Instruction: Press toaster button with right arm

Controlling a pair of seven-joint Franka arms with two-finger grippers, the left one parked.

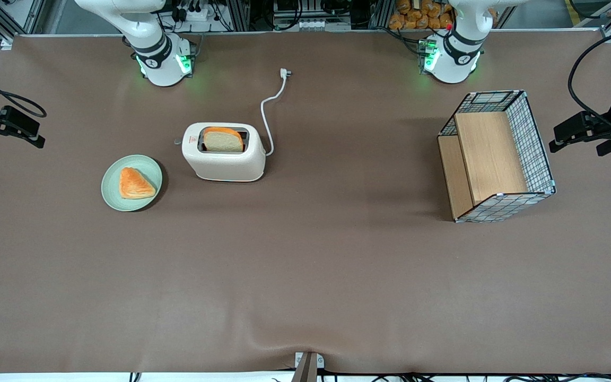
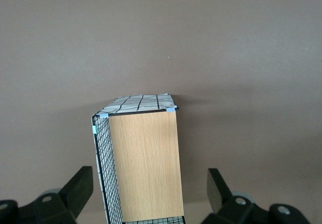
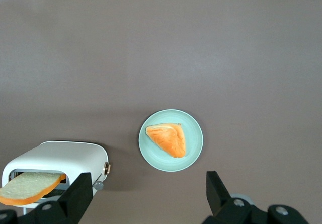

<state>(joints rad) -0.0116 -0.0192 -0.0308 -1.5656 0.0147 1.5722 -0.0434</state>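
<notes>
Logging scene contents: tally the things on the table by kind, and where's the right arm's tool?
Toaster: 1, button on its narrow end
Bread slice in the toaster slot: 1
Plate: 1
Pastry on the plate: 1
Wire basket: 1
Total: 5
Tool: open, raised off the table at the working arm's end, touching nothing.

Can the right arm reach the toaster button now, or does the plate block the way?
Probably yes. The gripper, fingers open, hangs apart from the toaster. The toaster button sticks out freely, and the plate with its pastry lies beside it with a gap.
</notes>
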